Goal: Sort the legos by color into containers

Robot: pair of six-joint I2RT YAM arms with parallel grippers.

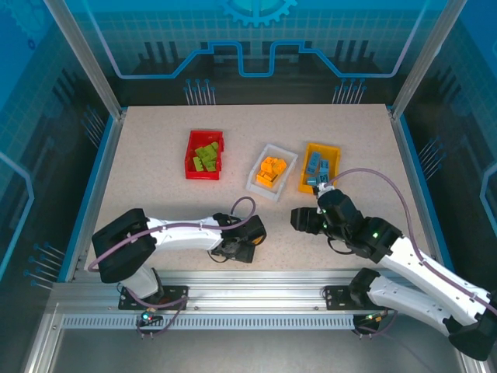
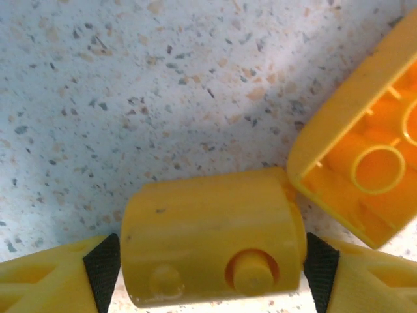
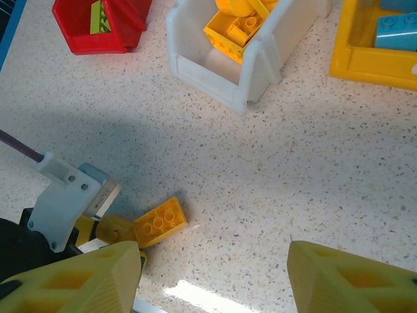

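Note:
In the left wrist view a rounded orange lego (image 2: 212,241) sits on the table between the black pads (image 2: 102,267), and my left gripper (image 2: 210,268) is closing on it. Touching its right end lies a second orange lego (image 2: 365,176), hollow side up. From the right wrist that second lego (image 3: 159,222) lies beside the left gripper (image 3: 65,202). My right gripper (image 3: 215,261) hangs open above bare table, holding nothing. The red bin (image 1: 204,154) holds green legos, the white bin (image 1: 272,172) orange ones, the yellow bin (image 1: 319,167) blue ones. From above, the left gripper (image 1: 233,249) is at the table's front edge and the right gripper (image 1: 300,220) is right of it.
The three bins stand in a row mid-table, well beyond both grippers. The metal rail (image 1: 248,299) runs along the near edge just behind the left gripper. Bare tabletop (image 1: 155,194) lies between the grippers and the bins.

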